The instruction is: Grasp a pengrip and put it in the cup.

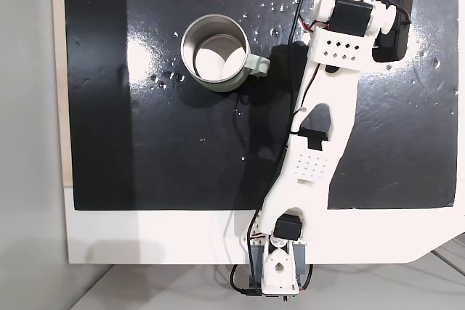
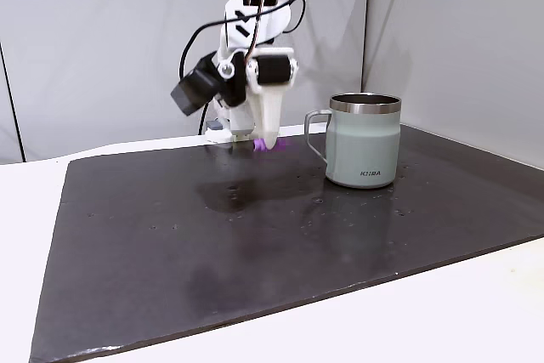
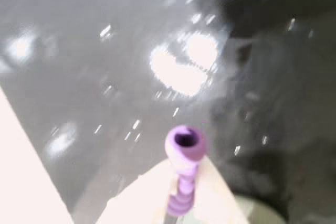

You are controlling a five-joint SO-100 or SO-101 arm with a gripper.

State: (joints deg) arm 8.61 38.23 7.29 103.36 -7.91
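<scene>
The purple ribbed pengrip (image 3: 183,174) sticks out between my white fingers (image 3: 137,200) in the wrist view, hollow end forward. My gripper (image 2: 264,144) is shut on the pengrip (image 2: 272,145) and points down, held a little above the black mat. The cup (image 2: 364,141), a pale grey-green metal mug with a shiny rim, stands upright to the gripper's right in a fixed view, handle turned toward the gripper. In a fixed view from above, the cup (image 1: 216,53) is left of the arm's wrist (image 1: 352,23), which covers the gripper and the pengrip.
A glossy black mat (image 1: 145,143) covers most of the white table (image 1: 145,237). The arm's base (image 1: 280,274) sits at the table's near edge. Grey walls (image 2: 102,40) stand behind the mat. Open mat lies in front of the cup and the gripper.
</scene>
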